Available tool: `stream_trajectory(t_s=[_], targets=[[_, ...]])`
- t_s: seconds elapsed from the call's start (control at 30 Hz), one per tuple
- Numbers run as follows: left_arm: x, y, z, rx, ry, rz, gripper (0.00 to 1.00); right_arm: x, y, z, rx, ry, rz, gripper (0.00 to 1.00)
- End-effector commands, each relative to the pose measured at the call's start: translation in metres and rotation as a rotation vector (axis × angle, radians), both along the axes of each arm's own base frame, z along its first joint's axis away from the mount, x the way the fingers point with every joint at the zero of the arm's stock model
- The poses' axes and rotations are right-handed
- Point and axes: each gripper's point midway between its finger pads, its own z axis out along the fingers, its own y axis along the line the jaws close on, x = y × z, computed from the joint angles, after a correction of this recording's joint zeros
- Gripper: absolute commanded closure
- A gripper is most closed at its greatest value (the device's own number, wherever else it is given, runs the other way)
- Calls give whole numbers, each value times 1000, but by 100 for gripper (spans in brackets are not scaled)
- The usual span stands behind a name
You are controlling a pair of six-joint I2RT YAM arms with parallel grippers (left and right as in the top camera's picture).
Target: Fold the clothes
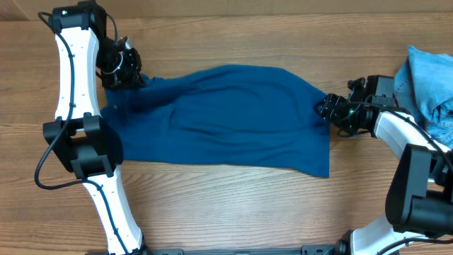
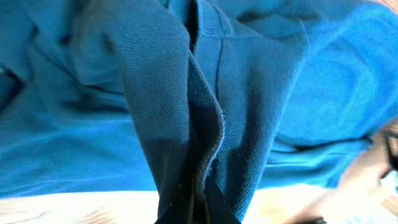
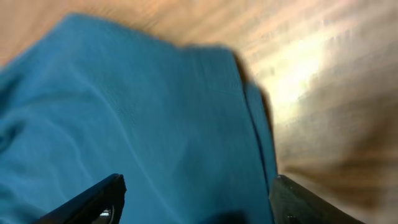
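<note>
A deep-blue knit shirt (image 1: 241,117) lies spread across the middle of the wooden table. My left gripper (image 1: 131,73) is at the shirt's far left corner, shut on a bunched fold of the fabric (image 2: 202,143); the cloth rises in a ridge out of the closed jaws of my left gripper (image 2: 199,202). At the shirt's right edge, my right gripper (image 1: 327,109) is open. In the right wrist view its two fingers (image 3: 93,200) straddle the shirt's edge (image 3: 249,124), with blue fabric (image 3: 155,124) under the gap of my right gripper (image 3: 196,202) and nothing pinched.
A light-blue garment (image 1: 430,83) lies heaped at the table's far right edge, just behind my right arm (image 1: 414,159). My left arm (image 1: 78,106) runs down the left side. Bare wood (image 1: 233,205) lies in front of the shirt.
</note>
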Motion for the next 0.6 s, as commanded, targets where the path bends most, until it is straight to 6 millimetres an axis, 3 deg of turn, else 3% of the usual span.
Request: stream_trajectory(t_s=[0.0,0.23,0.57], targets=[[0,10,2,51,-15,-24,96,16,-9,13,-17,-77,-12,20],[0,17,2,44,-16,-5,96,33,-20,14,-34,-150,-26,23],[0,18,2,41,-17,-1,96,48,-10,-33,65,-122,-7,24]])
